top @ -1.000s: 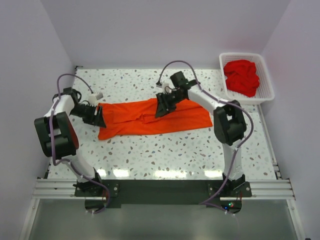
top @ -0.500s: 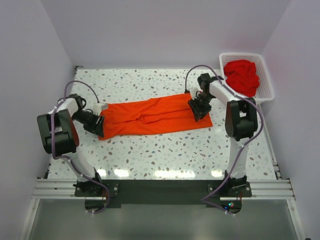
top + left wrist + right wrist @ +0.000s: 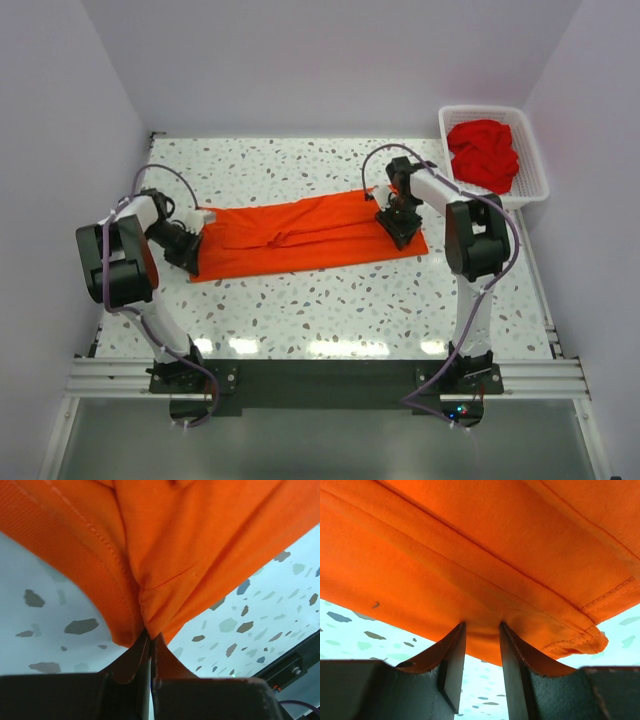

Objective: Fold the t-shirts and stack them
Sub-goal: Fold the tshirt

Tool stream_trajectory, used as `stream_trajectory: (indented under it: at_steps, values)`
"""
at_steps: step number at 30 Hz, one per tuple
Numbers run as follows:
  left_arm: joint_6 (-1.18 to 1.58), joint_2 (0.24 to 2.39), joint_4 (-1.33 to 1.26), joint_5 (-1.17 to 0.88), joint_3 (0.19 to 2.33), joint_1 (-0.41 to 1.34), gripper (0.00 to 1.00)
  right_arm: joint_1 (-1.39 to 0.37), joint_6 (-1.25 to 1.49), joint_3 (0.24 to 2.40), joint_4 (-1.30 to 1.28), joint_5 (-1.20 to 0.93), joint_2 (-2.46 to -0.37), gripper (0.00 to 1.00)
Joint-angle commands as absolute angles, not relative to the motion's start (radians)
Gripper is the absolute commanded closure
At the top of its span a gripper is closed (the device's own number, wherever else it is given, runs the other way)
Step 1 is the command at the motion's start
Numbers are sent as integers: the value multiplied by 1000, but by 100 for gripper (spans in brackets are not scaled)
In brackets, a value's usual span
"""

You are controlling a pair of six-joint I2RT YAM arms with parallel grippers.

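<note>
A bright orange-red t-shirt [image 3: 300, 235] lies stretched out lengthwise across the speckled table. My left gripper [image 3: 192, 252] sits at its left end. In the left wrist view this gripper [image 3: 150, 636] is shut on a pinch of the shirt's edge [image 3: 190, 540]. My right gripper [image 3: 400, 228] rests low at the shirt's right end. In the right wrist view its jaws [image 3: 482, 626] stand apart, with the cloth's folded edge [image 3: 470, 555] puckered between their tips and a hemmed corner to the right. Deeper red t-shirts [image 3: 483, 155] lie bunched in the basket.
A white lattice basket [image 3: 535, 160] stands at the table's back right corner, close behind the right arm. White walls close in the left, back and right sides. The arm bases sit on a rail at the near edge.
The left gripper has shut on the shirt's left end. The right gripper moved from the shirt's middle to its right end and its jaws narrowed. The shirt lies straighter.
</note>
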State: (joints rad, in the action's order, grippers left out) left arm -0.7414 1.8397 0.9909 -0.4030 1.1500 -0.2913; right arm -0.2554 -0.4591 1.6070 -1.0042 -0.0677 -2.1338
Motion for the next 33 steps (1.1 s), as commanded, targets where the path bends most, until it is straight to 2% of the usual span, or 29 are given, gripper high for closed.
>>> stream_trajectory:
  at_steps: [1, 3, 7, 8, 11, 14, 16, 19, 23, 24, 28, 33]
  values:
    - [-762, 1867, 997, -261, 1216, -318, 100, -242, -514, 1549, -966, 35, -2166, 62]
    - [-761, 1887, 1011, -265, 1239, -316, 100, -248, -508, 1568, -997, 2, -2154, 62]
    - [-756, 1890, 1057, -327, 1275, -308, 71, -259, -546, 1660, -1138, -205, -2119, 55]
    - [-752, 1882, 1065, -339, 1287, -310, 67, -258, -552, 1689, -1169, -247, -2106, 55]
    - [-695, 1815, 1069, -397, 1362, -310, 62, -252, -575, 1842, -1252, -357, -2065, 54]
    - [-612, 1751, 1013, -449, 1371, -279, 57, -249, -575, 1920, -1230, -319, -2077, 54]
    - [-560, 1698, 953, -395, 1335, -198, 51, -249, -584, 1997, -1204, -264, -2135, 55]
    - [-482, 1672, 884, -325, 1272, -94, 54, -250, -598, 2130, -1206, -226, -2253, 58]
    - [-408, 1707, 844, -305, 1232, -34, 65, -253, -617, 2218, -1164, -178, -2358, 60]
    - [-397, 1729, 833, -295, 1229, -22, 68, -255, -627, 2221, -1132, -167, -2370, 60]
    - [-370, 1781, 822, -250, 1241, 15, 72, -256, -624, 2207, -1068, -130, -2407, 63]
    - [-342, 1864, 782, -167, 1235, 25, 79, -258, -647, 2070, -1002, -74, -2379, 67]
